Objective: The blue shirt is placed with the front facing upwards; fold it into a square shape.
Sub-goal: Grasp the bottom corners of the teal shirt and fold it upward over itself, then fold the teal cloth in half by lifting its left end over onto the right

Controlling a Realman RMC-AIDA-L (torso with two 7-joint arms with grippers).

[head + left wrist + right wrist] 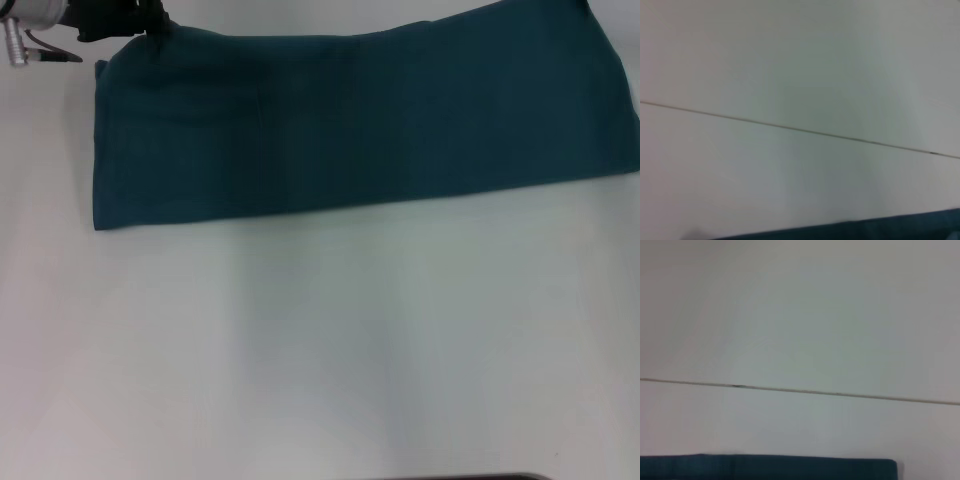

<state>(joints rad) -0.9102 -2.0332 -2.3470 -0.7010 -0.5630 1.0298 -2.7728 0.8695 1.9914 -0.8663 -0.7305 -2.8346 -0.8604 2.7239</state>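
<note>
Folded blue shirt (360, 125) under left gripper (150, 28)

L gripper (150, 25) sits at the far-left corner of the blue shirt (360, 120), dark fingers down at the cloth edge; they pinch it. Its silver wrist (35, 25) lies just beyond that corner, off the fabric. R arm and gripper: out of the head view, and the wrist views show no fingers of either arm.
</note>
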